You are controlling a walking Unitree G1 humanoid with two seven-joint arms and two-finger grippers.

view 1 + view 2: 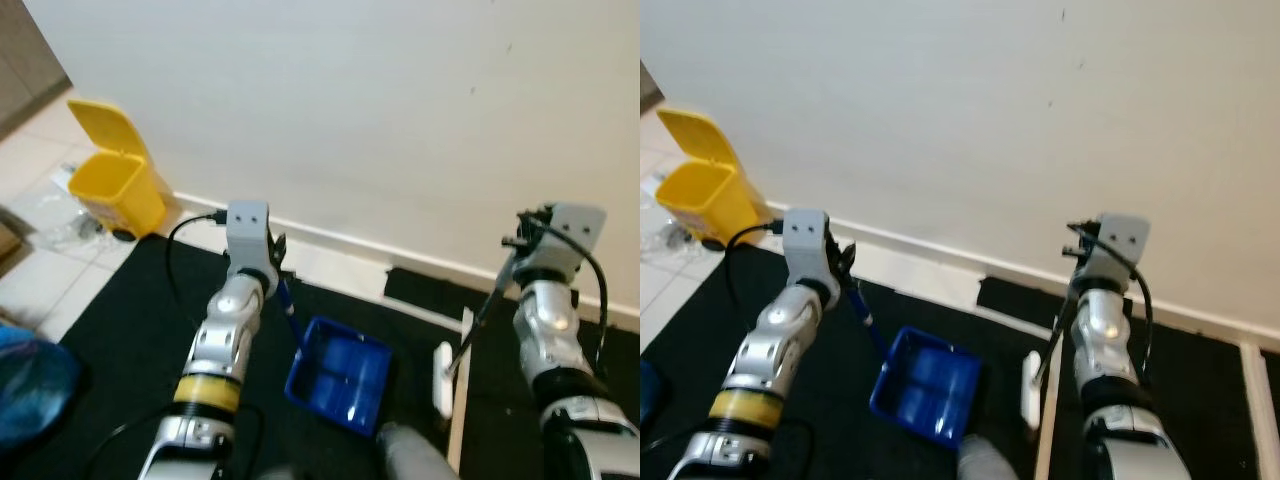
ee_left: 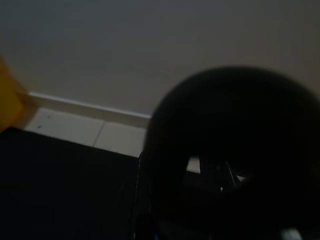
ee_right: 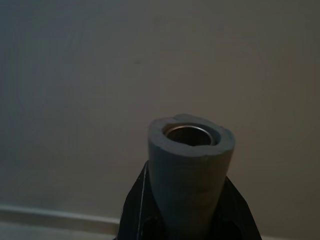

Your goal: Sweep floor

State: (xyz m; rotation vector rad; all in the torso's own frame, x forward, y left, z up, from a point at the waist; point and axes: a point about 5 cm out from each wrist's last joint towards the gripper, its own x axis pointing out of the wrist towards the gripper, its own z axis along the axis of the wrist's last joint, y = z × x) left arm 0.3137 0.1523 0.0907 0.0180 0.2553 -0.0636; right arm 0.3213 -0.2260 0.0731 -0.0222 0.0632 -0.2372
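**Both arms raised at the wall, dustpan and broom in hand**

On your far left a yellow bin (image 1: pixel 112 182) stands with its lid up on the pale tiles, beside the edge of the black mat (image 1: pixel 120 330).

Your left arm reaches forward and up from the lower left, wrist bent toward the wall (image 1: pixel 350 110). The left gripper (image 1: pixel 279 262) is closed on the dark blue handle of the blue dustpan (image 1: pixel 340 372), which hangs down and to the right of the wrist with its open tray over the black mat. In the left wrist view a large dark rounded shape blocks much of the frame's lower right; past it you see the white skirting and pale tiles.

Between the arms, a white broom head (image 1: pixel 443 377) sits low near a wooden strip (image 1: pixel 461 400) on the floor, at the end of a thin dark shaft rising to the right.

Your right arm stands nearly upright, wrist level with the skirting. The right gripper (image 1: pixel 512 252) is at the shaft's top. The right wrist view gives you what the head views do not: the black fingers (image 3: pixel 136 210) clamped around a grey foam broom handle (image 3: pixel 189 170) with a metal core, pointing at the wall.
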